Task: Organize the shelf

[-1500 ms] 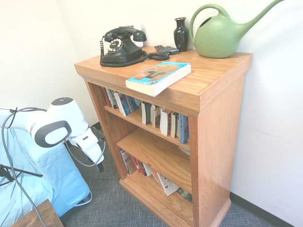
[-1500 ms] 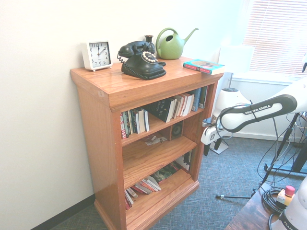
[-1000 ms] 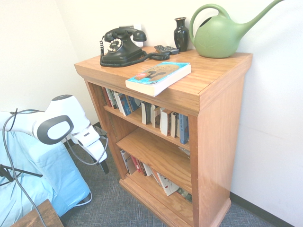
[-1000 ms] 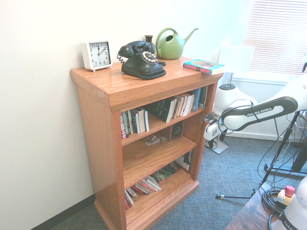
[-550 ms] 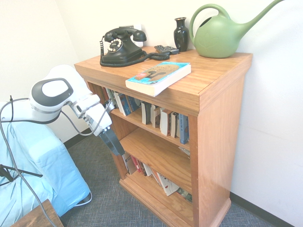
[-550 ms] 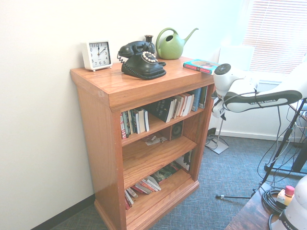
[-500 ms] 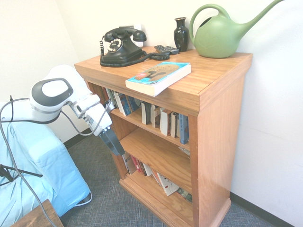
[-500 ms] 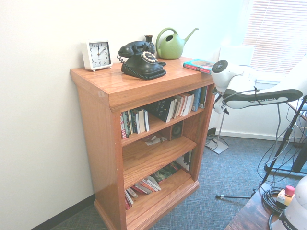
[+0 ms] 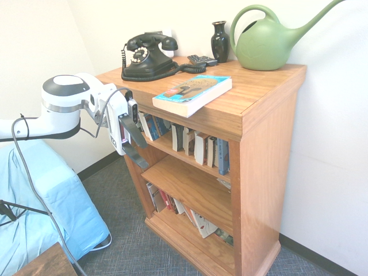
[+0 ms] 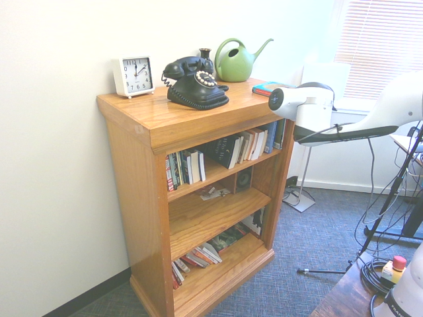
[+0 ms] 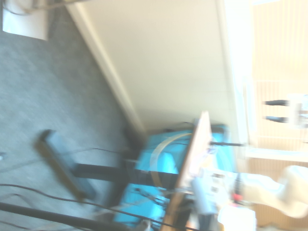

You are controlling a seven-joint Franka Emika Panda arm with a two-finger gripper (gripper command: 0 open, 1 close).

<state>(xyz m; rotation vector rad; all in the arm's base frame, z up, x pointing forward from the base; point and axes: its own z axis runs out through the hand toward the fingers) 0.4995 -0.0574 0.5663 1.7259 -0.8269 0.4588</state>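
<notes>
The shelf (image 9: pixel 261 144) is an orange-brown wooden bookcase with three tiers, also seen in the second exterior view (image 10: pixel 132 172). A teal-edged paperback (image 9: pixel 192 93) lies flat on its top, overhanging the front edge. Upright books (image 9: pixel 190 141) fill the upper tier, and books (image 9: pixel 184 210) lean over in the bottom tier. The middle tier holds only small items (image 10: pixel 215 193). My gripper (image 9: pixel 145 156) hangs at the shelf's left front corner, level with the upper tier. Its two dark fingers stand apart, open, holding nothing. In the second exterior view the arm hides the gripper.
On the shelf top stand a black rotary phone (image 9: pixel 146 56), a dark vase (image 9: pixel 219 40), a green watering can (image 9: pixel 264 43) and a white clock (image 10: pixel 133 75). A blue-covered object (image 9: pixel 40 195) sits left of the shelf. A dark wood table corner (image 10: pixel 344 290) is nearby.
The arm has risen from about the middle tier's height and swung toward the shelf. The gripper now sits at the upper tier's corner, higher and closer than half a second ago.
</notes>
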